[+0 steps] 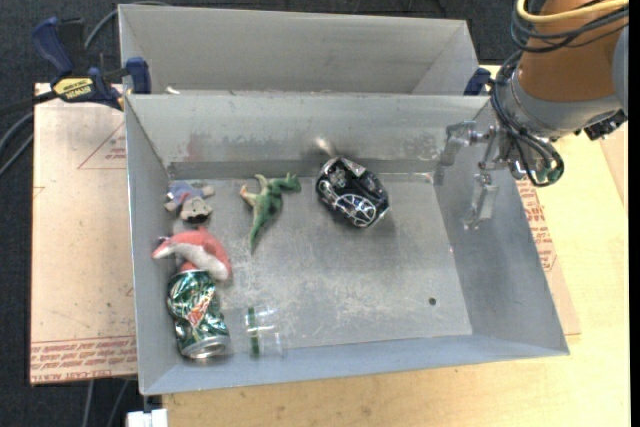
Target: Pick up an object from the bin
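My gripper (472,183) hangs over the right side of the bin, above the sloping right wall, open with nothing between its fingers. The nearest loose thing is a crushed black drink can with white markings (351,192), lying to its left near the back of the floor. Further left a green toy dinosaur (268,200) lies flat.
Along the left side lie a small purple-and-grey toy (188,201), a pink toy (195,252) and a crushed green drink can (198,315). A small clear plastic piece (262,330) sits by the front wall. Bare floor spreads between the black can and the front right corner.
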`<state>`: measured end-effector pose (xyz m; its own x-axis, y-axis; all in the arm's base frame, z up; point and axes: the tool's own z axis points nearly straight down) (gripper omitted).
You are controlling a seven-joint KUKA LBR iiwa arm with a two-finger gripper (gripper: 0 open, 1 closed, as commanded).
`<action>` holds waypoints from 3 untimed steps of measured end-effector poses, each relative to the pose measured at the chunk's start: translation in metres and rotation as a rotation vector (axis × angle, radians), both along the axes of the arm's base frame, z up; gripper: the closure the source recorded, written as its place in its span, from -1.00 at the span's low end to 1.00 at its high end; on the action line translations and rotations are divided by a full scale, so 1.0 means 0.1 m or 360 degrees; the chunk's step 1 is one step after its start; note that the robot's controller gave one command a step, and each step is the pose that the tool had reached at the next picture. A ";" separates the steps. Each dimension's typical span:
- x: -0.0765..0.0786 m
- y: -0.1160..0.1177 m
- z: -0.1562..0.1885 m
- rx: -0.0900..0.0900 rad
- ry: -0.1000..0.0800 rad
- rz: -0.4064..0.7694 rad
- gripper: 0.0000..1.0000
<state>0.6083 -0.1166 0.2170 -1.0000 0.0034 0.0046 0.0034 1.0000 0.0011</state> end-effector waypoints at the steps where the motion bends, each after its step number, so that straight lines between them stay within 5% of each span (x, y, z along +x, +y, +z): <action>1: 0.01 0.01 0.05 -0.0002 -0.0011 0.0005 -1.00; 2: 0.16 0.25 -0.90 -0.0001 -0.0013 0.0024 -1.00; 3: 0.39 0.64 -0.90 0.0000 -0.0025 0.0158 -1.00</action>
